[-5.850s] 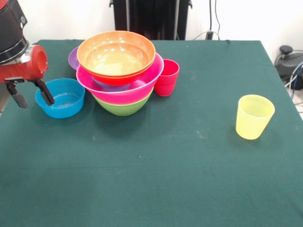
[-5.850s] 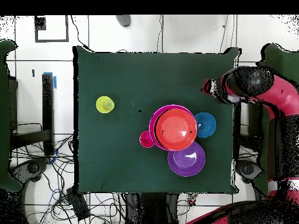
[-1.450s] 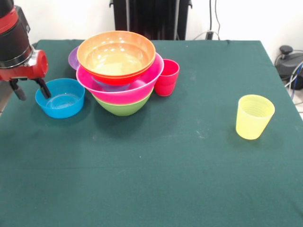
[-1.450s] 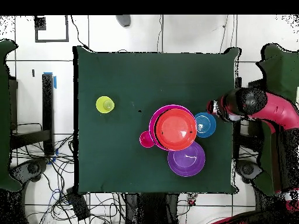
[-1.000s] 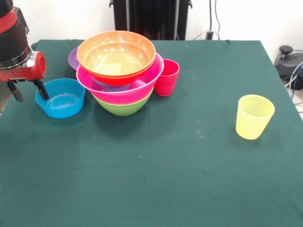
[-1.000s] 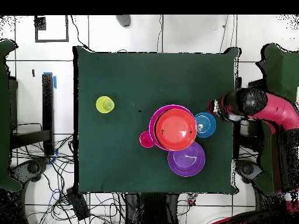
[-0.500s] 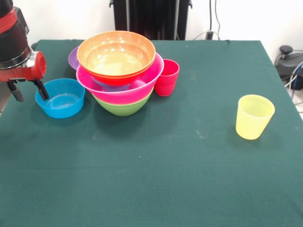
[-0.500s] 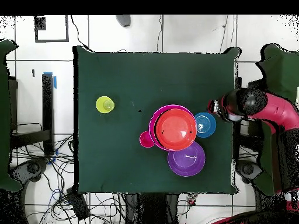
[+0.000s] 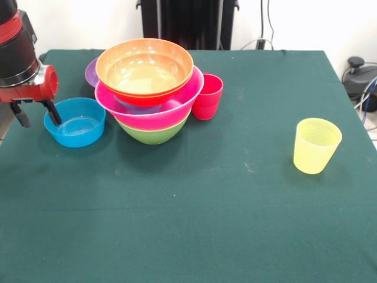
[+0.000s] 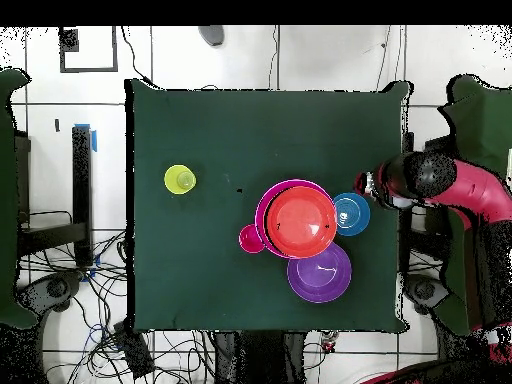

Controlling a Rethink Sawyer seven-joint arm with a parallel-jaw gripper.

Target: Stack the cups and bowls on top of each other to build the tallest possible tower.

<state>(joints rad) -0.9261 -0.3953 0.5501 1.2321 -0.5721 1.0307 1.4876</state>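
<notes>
The tower (image 9: pixel 150 88) is a nest of bowls: green at the bottom, big pink above it, an orange bowl (image 9: pixel 144 66) on top. It also shows from above (image 10: pixel 300 221). A purple bowl (image 9: pixel 91 71) (image 10: pixel 319 272) stands against it. The red cup (image 9: pixel 207 96) (image 10: pixel 250 238) touches the tower's other side. The yellow cup (image 9: pixel 317 145) (image 10: pixel 180 180) stands alone, far off. My gripper (image 9: pixel 38 114) (image 10: pixel 372 187) hangs open at the outer rim of the small blue bowl (image 9: pixel 75 122) (image 10: pixel 351 214). One finger (image 9: pixel 53 111) is over that rim and the other is outside it; nothing is held.
The gripper is close to the table's side edge (image 9: pixel 7 127). A black stand (image 9: pixel 187 23) rises behind the table's far edge. Cables and grey gear (image 9: pixel 359 76) lie beside the table on the yellow cup's side.
Since the oldest frames my gripper has moved along the table's edge to the blue bowl and sits a little lower. Over the last second it has barely moved. No bowl or cup has shifted.
</notes>
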